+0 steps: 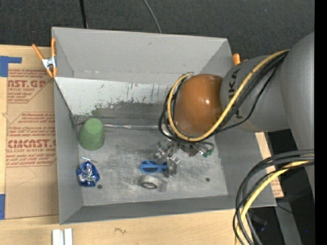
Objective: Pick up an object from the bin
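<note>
Grey metal walls slope down to the scuffed floor of the bin (pixel 138 91), and the arm (pixel 286 96) reaches in from the right, its orange cover (pixel 199 103) ringed by black and yellow cables (pixel 171 111). Below that cover the gripper (pixel 168 160) hangs low over the middle of the floor, its tip right at the near end of a small blue plastic piece (pixel 150 166) lying flat there. Whether it touches that piece cannot be made out, and whether it is released or clenched cannot be told either, since the wrist and cables hide much of it. Just in front of the blue piece, towards the near wall, lies a small grey ring (pixel 149 182), flat on the floor and almost touching it. Well apart to the left, a green cup-shaped thing (pixel 92 133) stands by the left wall, and nearer the front corner lies a crumpled blue-and-white wrapper (pixel 88 173). Between those two and the gripper the floor is bare, scratched metal.
</note>
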Available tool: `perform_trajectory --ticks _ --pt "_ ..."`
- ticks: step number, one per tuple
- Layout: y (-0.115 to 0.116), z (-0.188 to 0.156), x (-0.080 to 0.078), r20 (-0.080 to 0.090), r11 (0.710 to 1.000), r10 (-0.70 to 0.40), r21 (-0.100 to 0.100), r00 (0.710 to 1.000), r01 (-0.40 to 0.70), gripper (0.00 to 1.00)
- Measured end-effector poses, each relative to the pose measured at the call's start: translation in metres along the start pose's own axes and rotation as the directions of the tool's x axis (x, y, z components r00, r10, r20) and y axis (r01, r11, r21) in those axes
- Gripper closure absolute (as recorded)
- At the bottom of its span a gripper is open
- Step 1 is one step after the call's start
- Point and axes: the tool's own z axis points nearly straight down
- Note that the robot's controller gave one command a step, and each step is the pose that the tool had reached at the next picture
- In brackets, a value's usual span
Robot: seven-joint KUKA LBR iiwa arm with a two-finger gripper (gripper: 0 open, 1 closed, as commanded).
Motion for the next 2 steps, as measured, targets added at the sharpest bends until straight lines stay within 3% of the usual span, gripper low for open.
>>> perform_trajectory --ticks 1,2 --pt "0.0212 -0.1373 -0.0055 0.000 0.977 -0.213 0.002 0.977 0.213 1.00" --pt "0.0216 -0.1336 -0.0041 -0.004 0.977 -0.212 -0.004 0.977 0.212 0.00"
